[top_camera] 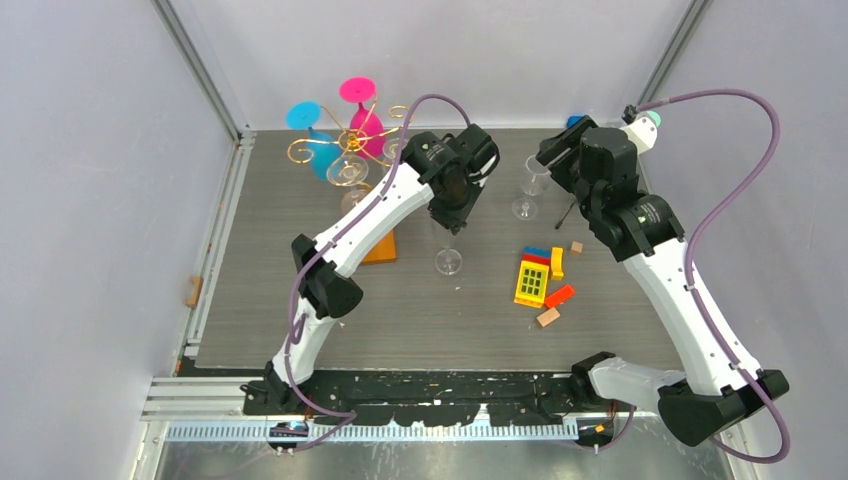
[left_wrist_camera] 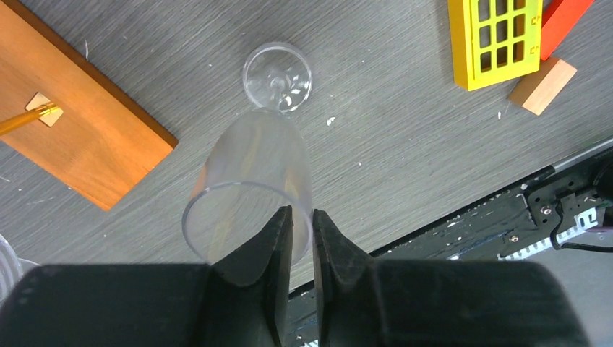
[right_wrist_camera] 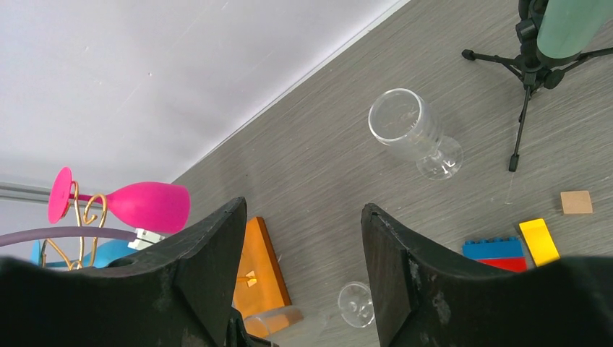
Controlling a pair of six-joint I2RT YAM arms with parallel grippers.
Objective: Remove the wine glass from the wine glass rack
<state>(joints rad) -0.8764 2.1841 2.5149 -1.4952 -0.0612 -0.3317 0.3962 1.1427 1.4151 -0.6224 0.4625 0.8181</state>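
Left gripper [left_wrist_camera: 302, 217]: clenched on clear wine glass [left_wrist_camera: 253, 166] rim, one finger inside bowl, apparently steadying it upright on table [left_wrist_camera: 419, 159], near rack base [left_wrist_camera: 79, 137].

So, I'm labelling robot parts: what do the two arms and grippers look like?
The left arm and right arm have white shells with black joints, and a purple cable loops along each. The left gripper and right gripper have thick matte black tapered fingers.
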